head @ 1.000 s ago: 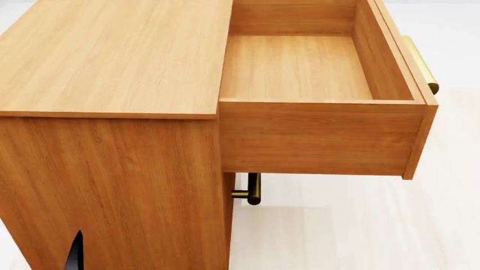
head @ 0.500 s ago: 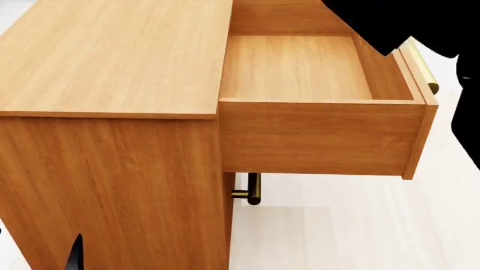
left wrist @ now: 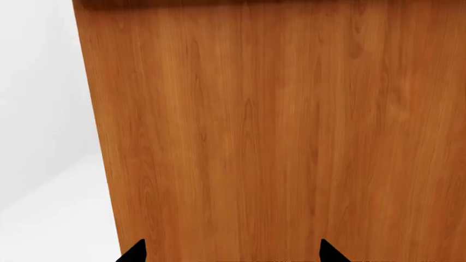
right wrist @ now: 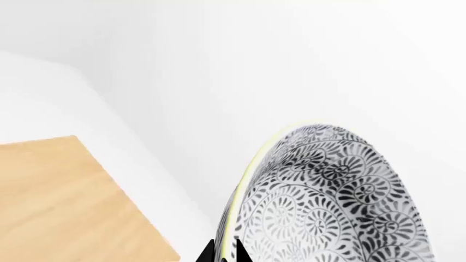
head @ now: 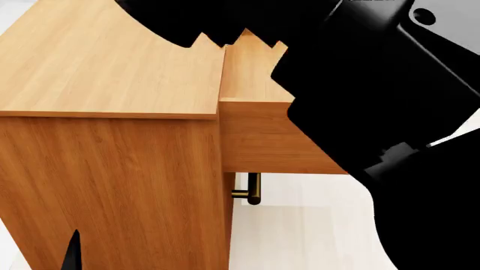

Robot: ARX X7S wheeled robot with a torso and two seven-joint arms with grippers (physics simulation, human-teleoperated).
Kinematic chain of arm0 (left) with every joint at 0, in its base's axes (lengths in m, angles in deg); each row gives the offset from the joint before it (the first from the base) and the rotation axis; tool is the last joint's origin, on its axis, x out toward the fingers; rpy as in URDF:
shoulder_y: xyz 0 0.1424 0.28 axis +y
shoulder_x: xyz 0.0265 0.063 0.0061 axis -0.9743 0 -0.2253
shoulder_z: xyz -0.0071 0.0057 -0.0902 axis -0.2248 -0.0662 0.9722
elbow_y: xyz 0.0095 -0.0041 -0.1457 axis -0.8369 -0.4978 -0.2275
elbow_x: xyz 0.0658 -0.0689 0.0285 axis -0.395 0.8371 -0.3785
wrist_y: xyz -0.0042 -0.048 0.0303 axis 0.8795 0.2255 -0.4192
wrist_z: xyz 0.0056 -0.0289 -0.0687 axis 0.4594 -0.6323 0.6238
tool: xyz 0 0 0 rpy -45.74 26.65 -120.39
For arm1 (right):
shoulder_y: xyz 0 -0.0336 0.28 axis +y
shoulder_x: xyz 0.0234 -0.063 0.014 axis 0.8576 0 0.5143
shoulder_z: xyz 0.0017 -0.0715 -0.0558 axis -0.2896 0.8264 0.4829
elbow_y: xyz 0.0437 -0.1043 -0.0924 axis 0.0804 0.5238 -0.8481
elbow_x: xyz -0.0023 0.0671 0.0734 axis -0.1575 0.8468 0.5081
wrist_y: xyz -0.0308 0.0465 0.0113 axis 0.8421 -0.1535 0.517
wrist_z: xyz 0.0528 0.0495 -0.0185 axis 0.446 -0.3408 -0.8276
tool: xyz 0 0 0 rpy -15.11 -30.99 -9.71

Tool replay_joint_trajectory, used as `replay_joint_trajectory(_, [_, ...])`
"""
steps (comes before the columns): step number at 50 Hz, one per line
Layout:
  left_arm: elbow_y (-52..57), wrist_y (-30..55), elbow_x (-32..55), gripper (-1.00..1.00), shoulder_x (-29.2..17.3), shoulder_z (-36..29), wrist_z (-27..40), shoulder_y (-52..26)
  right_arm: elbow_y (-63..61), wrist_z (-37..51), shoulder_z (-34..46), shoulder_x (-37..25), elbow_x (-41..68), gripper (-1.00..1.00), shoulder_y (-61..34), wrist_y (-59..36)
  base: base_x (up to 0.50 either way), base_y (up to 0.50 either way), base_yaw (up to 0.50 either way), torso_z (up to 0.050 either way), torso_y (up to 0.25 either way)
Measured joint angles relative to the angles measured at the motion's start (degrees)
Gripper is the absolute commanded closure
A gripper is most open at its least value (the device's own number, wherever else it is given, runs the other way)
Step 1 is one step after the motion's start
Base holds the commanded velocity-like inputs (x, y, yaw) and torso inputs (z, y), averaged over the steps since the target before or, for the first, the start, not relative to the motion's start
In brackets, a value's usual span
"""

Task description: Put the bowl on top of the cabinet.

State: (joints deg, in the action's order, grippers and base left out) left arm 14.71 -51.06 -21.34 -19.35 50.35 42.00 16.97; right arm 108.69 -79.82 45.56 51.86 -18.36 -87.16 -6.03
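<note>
Bowl (right wrist: 328, 202) is pinched at rim by R end effector (right wrist: 224, 254) above cabinet (head: 112, 67); L end effector (left wrist: 229, 254) spread, empty; thin grip, slip risk if tilted.

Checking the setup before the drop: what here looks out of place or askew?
The cabinet has its top drawer pulled open, jutting out beside the flat top. The bowl sits tilted on edge at the right gripper. Nothing looks spilled or damaged.
</note>
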Motion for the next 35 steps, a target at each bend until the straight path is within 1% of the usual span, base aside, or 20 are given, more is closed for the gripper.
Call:
replay_joint_trajectory(8, [-0.7,-1.2,-1.0,-1.0,-0.3,-0.3,-0.1,0.5,4.1,2.0,10.2,2.2,10.2,1.0,-2.6,8.3,0.0,0.0,0.0,0.0,0.001])
replay_joint_trajectory(14, [-0.9,-2.1,-1.7,-1.0,-0.6,-0.6,-0.2,1.0,4.7,3.5,15.2,3.0,16.6,1.0,-4.1,12.4,0.0,0.0,0.0,0.0,0.0])
replay_joint_trajectory(25, [-1.3,-3.0,-2.4,-1.0,-0.9,-1.2,-0.4,1.4,3.9,4.9,19.8,3.6,25.5,1.0,-5.4,17.2,0.0,0.0,0.0,0.0,0.001])
replay_joint_trajectory(35, [-1.3,-3.3,-2.3,-1.0,-1.2,-1.3,-0.4,1.6,0.7,4.2,21.5,3.8,30.7,1.0,-5.1,18.0,0.0,0.0,0.0,0.0,0.0])
